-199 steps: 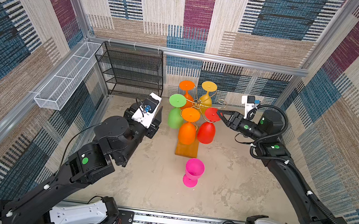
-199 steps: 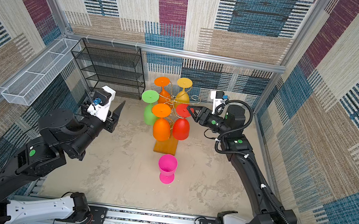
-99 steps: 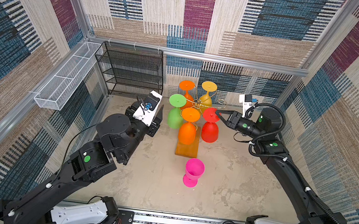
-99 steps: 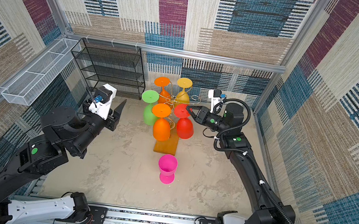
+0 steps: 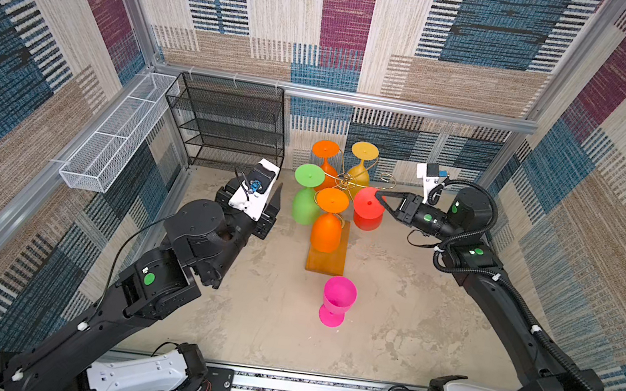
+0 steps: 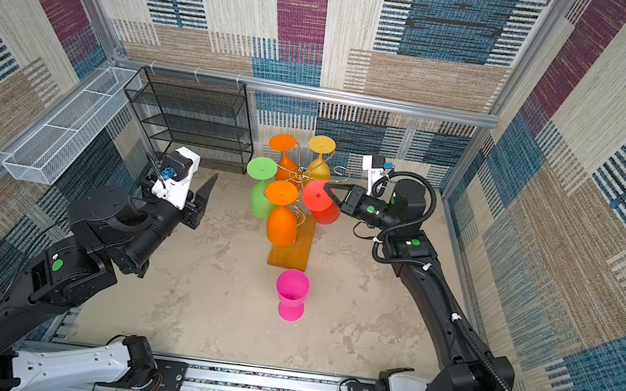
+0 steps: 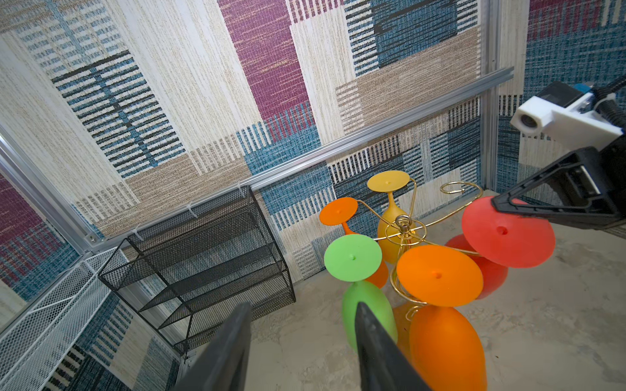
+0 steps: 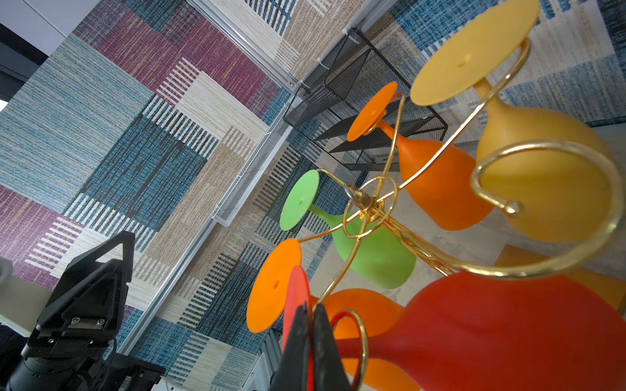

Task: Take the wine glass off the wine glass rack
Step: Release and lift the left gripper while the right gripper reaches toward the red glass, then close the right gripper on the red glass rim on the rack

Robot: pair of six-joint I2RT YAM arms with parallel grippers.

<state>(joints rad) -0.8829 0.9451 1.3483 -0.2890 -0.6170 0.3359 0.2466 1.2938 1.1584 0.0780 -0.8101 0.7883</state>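
Observation:
The wine glass rack, thin gold wire on an orange-brown wooden base, stands mid-table in both top views. A red wine glass hangs upside down from its right-hand arm. My right gripper is shut on the rim of that glass's foot disc, beside the gold wire loop. A green glass, two orange glasses and a yellow one also hang there. To the rack's left, my left gripper is open and holds nothing, its fingers well short of the green glass.
A pink wine glass stands upright on the table in front of the rack's base. A black mesh tiered shelf stands at the back left. A long white wire basket hangs on the left wall rail.
My right gripper has shut on the red glass's foot, and the glass has shifted a little to the right. The left arm has crept slightly forward and stays open.

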